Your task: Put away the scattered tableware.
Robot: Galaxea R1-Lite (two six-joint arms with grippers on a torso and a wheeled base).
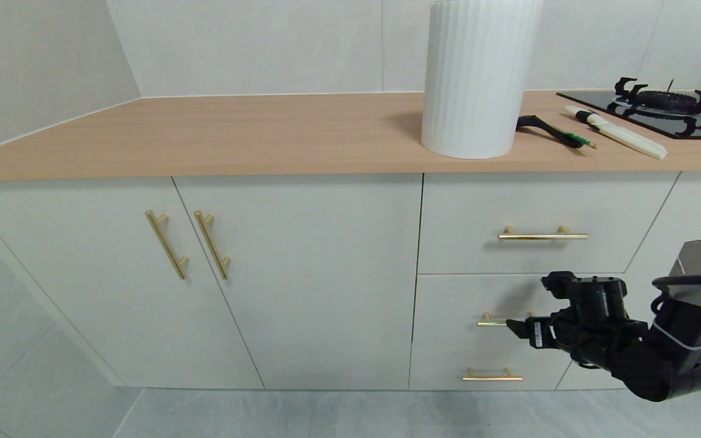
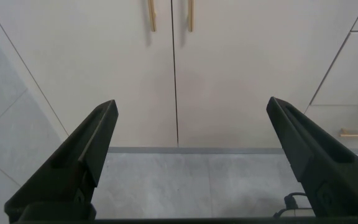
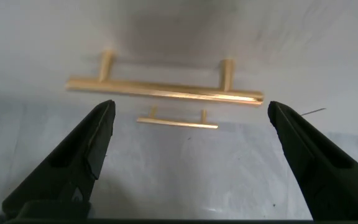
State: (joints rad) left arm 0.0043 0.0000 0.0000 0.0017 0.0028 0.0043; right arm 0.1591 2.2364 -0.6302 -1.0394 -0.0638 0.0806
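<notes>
Right gripper [image 3: 189,112], jaws spread, faces the middle drawer handle [image 3: 166,92]: centre the bar squarely between them before you close and pull straight, while the scattered tableware [image 1: 615,132] lies on the surface [image 1: 265,131] above

Left hand [image 2: 191,109] spread wide, right hand [image 3: 188,112] low, spread

Wooden countertop [image 1: 235,134] bears a ribbed white container [image 1: 478,79], black utensil [image 1: 551,129], white utensil [image 1: 621,137], hob [image 1: 648,121].
</notes>
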